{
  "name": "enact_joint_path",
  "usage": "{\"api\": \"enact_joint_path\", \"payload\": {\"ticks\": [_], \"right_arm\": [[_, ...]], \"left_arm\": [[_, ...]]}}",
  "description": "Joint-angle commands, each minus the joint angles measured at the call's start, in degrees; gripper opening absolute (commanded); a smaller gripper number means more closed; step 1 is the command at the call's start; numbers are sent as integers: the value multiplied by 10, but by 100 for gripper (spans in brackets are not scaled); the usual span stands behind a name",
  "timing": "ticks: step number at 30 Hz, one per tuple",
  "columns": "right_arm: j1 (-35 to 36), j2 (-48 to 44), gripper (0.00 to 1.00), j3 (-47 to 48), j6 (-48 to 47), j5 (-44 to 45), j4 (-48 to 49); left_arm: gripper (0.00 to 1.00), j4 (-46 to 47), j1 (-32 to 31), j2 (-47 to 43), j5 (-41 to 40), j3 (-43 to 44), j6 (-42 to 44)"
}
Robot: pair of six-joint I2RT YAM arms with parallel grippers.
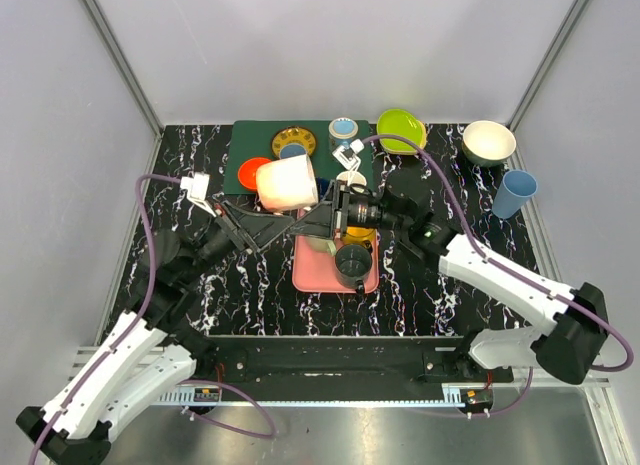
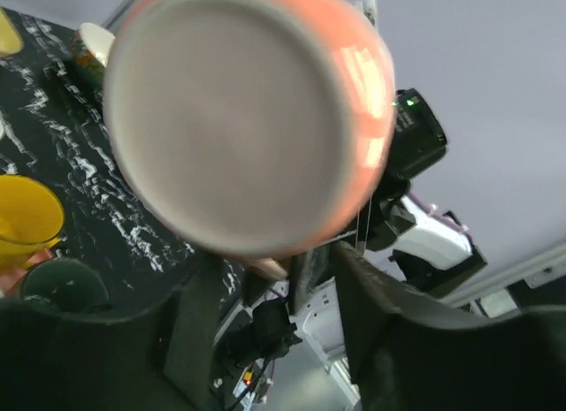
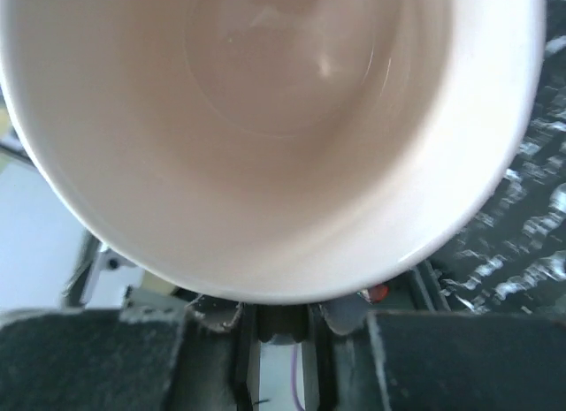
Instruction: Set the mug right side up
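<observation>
The mug (image 1: 288,183), peach outside and cream inside, is held on its side in the air above the table's middle. Its flat base fills the left wrist view (image 2: 248,119). Its open mouth fills the right wrist view (image 3: 265,119). My left gripper (image 1: 296,221) comes in from the left. Its fingers open round the handle stub (image 2: 265,268) under the mug. My right gripper (image 1: 308,223) meets it from the right. Its fingers (image 3: 115,358) are nearly closed under the rim and most likely grip the mug.
A pink tray (image 1: 315,270) holding a dark cup (image 1: 353,260) lies below the grippers. At the back are a green mat (image 1: 250,135) with an orange plate (image 1: 250,172), a lime bowl (image 1: 402,128), a cream bowl (image 1: 489,141) and a blue cup (image 1: 513,193).
</observation>
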Motion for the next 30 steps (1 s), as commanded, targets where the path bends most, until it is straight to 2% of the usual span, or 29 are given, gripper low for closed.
{"api": "enact_joint_path", "payload": {"ticks": [1, 2, 3, 4, 5, 6, 8, 11, 17, 30], "right_arm": [[13, -59, 0, 111, -204, 153, -271], [17, -68, 0, 121, -226, 205, -350], [21, -70, 0, 130, -260, 225, -383], [25, -70, 0, 145, -276, 246, -413], [42, -72, 0, 150, -288, 294, -463], [50, -73, 0, 153, -310, 315, -481], [85, -60, 0, 162, -324, 374, -533], [146, -26, 0, 164, -339, 440, -582], [190, 37, 0, 133, -309, 489, -597], [196, 176, 0, 112, -257, 523, -592]], "left_arm": [[64, -191, -8, -33, -101, 77, 125], [68, -232, -8, -38, -137, 98, 135], [75, -271, -8, -43, -216, 106, 141], [77, -334, -8, -58, -267, 110, 147], [79, -360, -8, -66, -306, 112, 147], [83, -383, -8, -80, -376, 111, 143], [87, -449, -8, -90, -463, 107, 130], [91, -515, -8, -87, -528, 106, 114], [92, -542, -8, -49, -519, 96, 106], [92, -534, -8, -63, -518, 60, 113]]}}
